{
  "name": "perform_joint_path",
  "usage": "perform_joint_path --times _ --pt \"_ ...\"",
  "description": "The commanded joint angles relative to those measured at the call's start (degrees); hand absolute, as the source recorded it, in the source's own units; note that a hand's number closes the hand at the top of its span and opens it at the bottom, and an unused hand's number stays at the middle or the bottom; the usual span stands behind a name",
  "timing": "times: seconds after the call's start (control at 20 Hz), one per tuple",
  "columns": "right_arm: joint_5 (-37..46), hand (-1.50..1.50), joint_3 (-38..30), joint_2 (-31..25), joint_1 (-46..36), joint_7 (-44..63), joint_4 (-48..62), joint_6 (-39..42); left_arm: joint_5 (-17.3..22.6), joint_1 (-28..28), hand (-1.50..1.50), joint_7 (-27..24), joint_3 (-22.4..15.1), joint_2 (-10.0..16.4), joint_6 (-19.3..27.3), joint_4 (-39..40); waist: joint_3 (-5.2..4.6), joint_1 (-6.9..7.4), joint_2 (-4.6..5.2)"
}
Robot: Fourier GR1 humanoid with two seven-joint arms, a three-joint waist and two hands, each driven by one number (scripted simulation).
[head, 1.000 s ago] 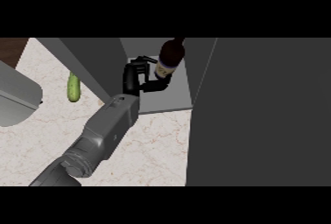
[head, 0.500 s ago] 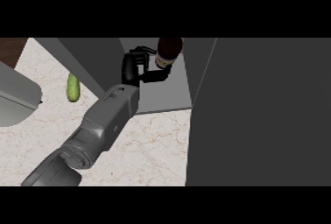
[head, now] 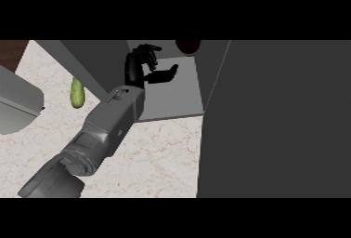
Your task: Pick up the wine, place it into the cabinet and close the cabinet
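The wine bottle point(head: 188, 45) is inside the cabinet point(head: 175, 97), seen against its back, up at 12 o'clock in the head view; only its dark, rounded lower end shows. The left robot hand point(head: 136, 69) is inside the cabinet too, just at the bottle's 8 o'clock and clear of it. Its fingers point(head: 146, 52) are loosely bent and spread away from the thumb point(head: 165, 74), with nothing between them. The grey forearm point(head: 109, 125) runs down from the hand toward 7 o'clock, across the pale marbled table point(head: 158, 158). The cabinet door point(head: 274, 121) stands open as a large dark panel that fills the side at 3 o'clock. A green cucumber point(head: 77, 92) lies on the table at 9 o'clock of the forearm, beside the cabinet's left wall, and a grey, curved object point(head: 17, 109) sits further out at the left edge.
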Motion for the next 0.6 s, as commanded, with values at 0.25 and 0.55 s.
perform_joint_path --times 0.25,0.55 --pt "0.30 -1.50 0.93 0.25 1.03 -0.42 -0.71 1.18 -2.61 -0.86 -1.50 5.62 -2.00 1.66 2.91 0.31 0.03 -0.96 0.38" --pt "-0.56 -1.50 -0.44 -0.37 0.23 -0.49 -0.65 0.84 -3.28 1.77 -1.50 6.34 -2.32 3.77 1.50 0.30 0.01 -0.50 0.29"
